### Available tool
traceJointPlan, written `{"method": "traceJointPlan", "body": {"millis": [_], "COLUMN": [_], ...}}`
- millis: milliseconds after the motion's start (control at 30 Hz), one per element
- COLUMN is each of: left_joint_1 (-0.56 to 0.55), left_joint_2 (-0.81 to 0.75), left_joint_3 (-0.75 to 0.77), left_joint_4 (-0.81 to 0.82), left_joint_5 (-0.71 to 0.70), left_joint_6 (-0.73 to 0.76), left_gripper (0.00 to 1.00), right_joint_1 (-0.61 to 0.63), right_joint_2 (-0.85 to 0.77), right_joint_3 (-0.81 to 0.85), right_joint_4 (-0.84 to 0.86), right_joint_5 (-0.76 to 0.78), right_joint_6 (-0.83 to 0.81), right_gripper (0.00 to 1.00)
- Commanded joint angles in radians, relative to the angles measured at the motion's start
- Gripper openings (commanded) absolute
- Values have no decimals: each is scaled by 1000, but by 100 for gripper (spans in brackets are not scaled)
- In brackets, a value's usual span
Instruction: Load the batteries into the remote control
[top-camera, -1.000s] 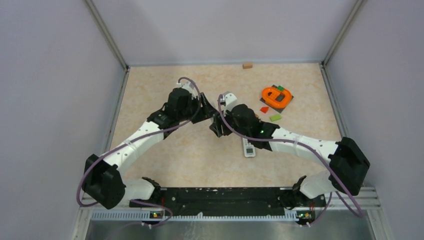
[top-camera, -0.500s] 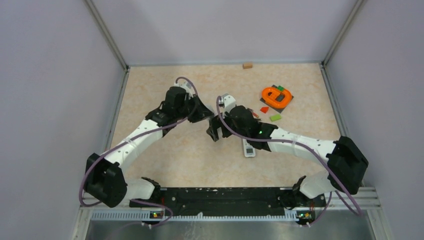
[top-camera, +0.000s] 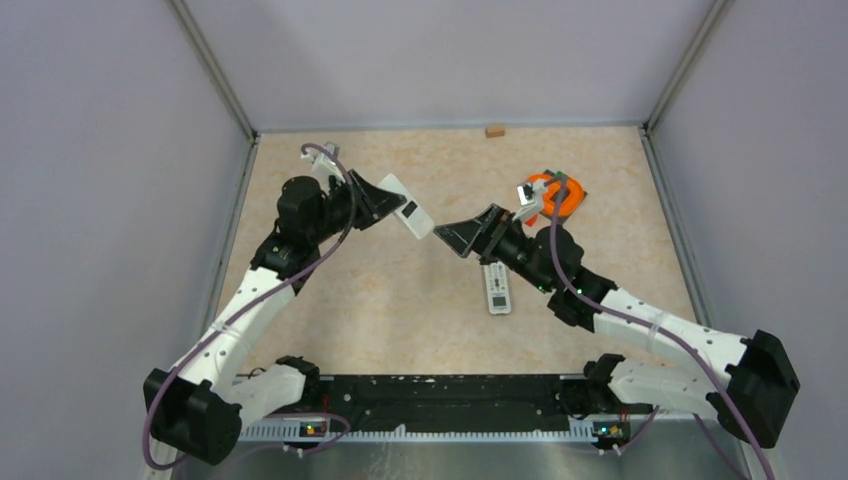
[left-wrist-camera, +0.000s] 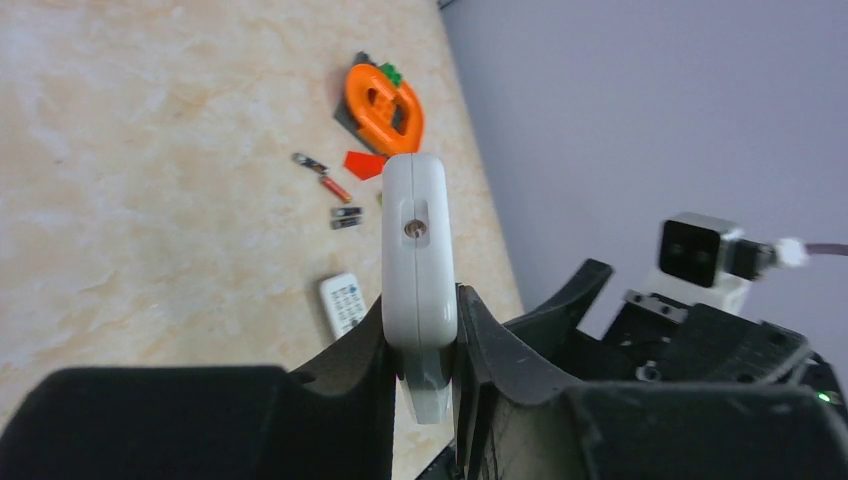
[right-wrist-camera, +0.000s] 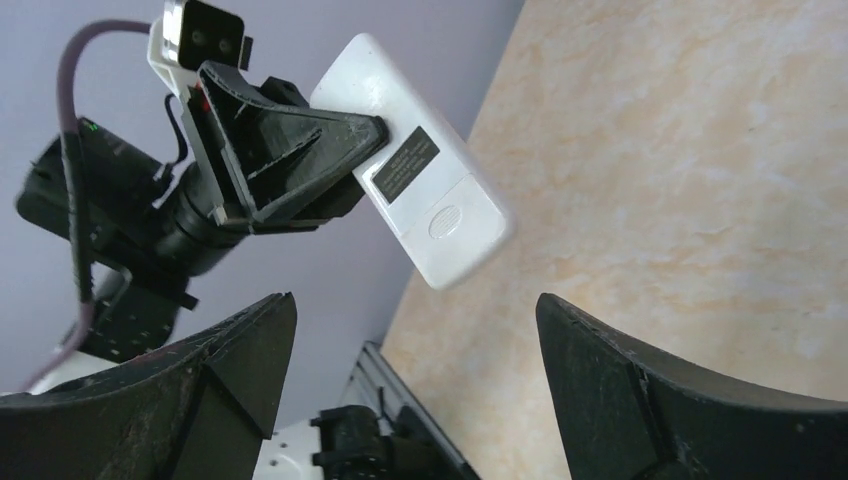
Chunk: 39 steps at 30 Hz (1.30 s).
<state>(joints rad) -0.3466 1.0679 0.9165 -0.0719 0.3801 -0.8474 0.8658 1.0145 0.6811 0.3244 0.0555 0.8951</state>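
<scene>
My left gripper (top-camera: 385, 205) is shut on a white remote control (top-camera: 411, 218) and holds it in the air over the table's left half. In the left wrist view the remote (left-wrist-camera: 417, 240) shows edge-on between the fingers (left-wrist-camera: 480, 325). My right gripper (top-camera: 470, 231) stands open just to its right, facing it with a gap between. In the right wrist view the remote's (right-wrist-camera: 425, 170) back shows, with a dark label and a closed cover. Four slim dark batteries (left-wrist-camera: 345, 217), one reddish (left-wrist-camera: 335, 188), lie loose on the table beyond.
A second, smaller remote (top-camera: 497, 290) lies face up on the table under the right arm. An orange ring piece (top-camera: 552, 192) on a dark plate, a red triangle (left-wrist-camera: 365, 163) and a green block sit at the right. A small wooden block (top-camera: 494, 130) lies by the back wall.
The two grippers were close together at mid-table. The left one has swung up and leftward with the remote. The right one has opened wide and risen.
</scene>
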Motion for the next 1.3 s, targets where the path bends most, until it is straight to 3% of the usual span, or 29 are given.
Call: {"method": "traceJointPlan", "body": {"millis": [0, 233, 467, 767, 900, 1033, 1267], "left_joint_1": [6, 7, 6, 6, 6, 7, 18], "left_joint_2": [-48, -89, -111, -99, -99, -99, -45], "left_joint_3": [-45, -76, -86, -100, -101, -96, -13], "left_joint_4": [226, 311, 368, 438, 462, 475, 448], "left_joint_5": [76, 105, 130, 185, 187, 166, 218], "left_joint_6": [-129, -251, -344, -414, -422, -442, -482], "left_gripper": [0, 0, 0, 0, 0, 0, 0], "right_joint_1": [-3, -4, -3, -7, -11, -22, -75], "right_joint_2": [48, 131, 168, 185, 185, 177, 139], "right_joint_3": [20, 28, 7, 9, -4, -45, -137], "right_joint_4": [186, 343, 434, 463, 458, 495, 605], "right_joint_5": [-5, -49, -44, -50, -52, -83, -224], "right_joint_6": [227, 322, 362, 365, 372, 344, 204], "right_gripper": [91, 80, 57, 53, 43, 31, 25]}}
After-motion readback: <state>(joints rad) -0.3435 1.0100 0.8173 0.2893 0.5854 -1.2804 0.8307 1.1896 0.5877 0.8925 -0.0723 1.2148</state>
